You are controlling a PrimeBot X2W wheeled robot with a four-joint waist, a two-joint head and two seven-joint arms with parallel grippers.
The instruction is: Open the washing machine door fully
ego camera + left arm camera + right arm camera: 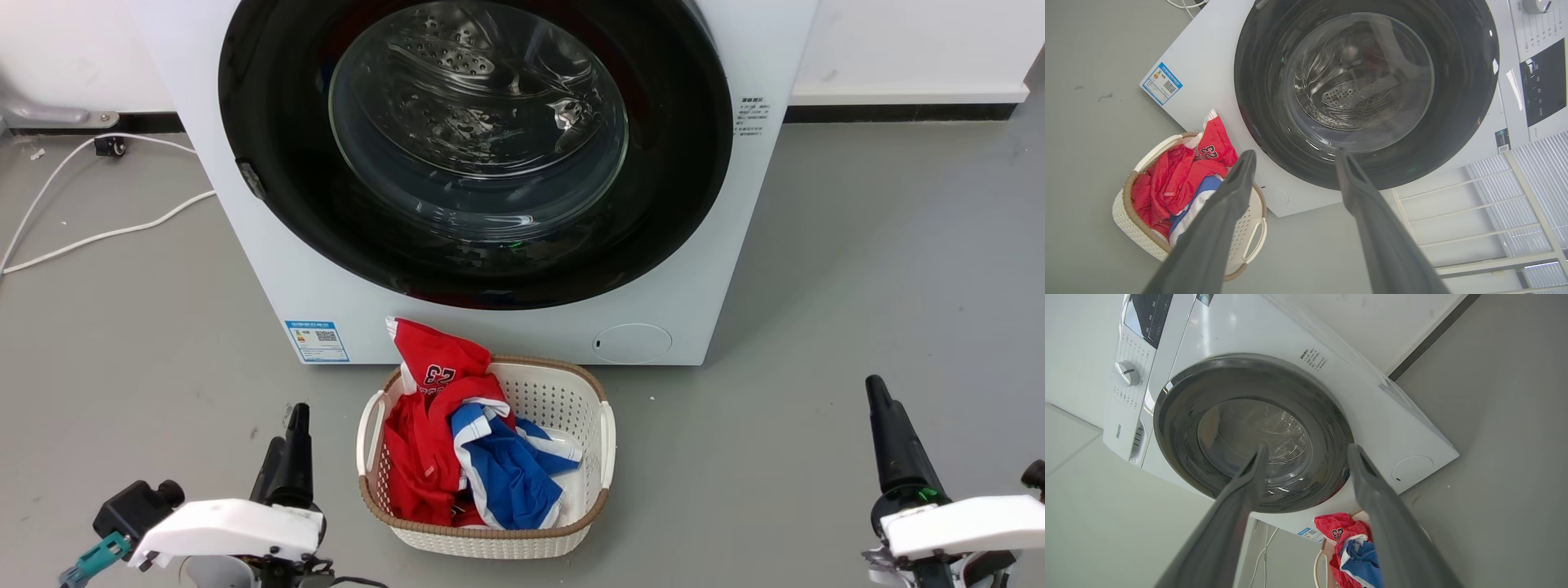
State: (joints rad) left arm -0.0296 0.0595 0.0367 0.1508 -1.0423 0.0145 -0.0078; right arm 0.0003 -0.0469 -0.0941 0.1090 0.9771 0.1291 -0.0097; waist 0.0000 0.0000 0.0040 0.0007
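Observation:
The washing machine [245,269] is a white front-loader facing me. Its washing machine door [269,106], a glossy black disc with a clear glass centre [478,106], lies shut and flush against the front. A small latch piece [250,178] shows on the door's left rim. My left gripper [287,429] hovers low over the floor, left of the basket and well short of the machine. The left wrist view shows it open [1294,154], aimed at the door [1457,102]. My right gripper [878,392] is at the lower right, open [1308,448], facing the door [1180,416] from a distance.
A white perforated basket [608,433] of red and blue clothes stands on the grey floor right in front of the machine. White cables [106,233] trail on the floor at the left. A round filter cover [631,343] and a blue sticker [317,340] mark the machine's lower front.

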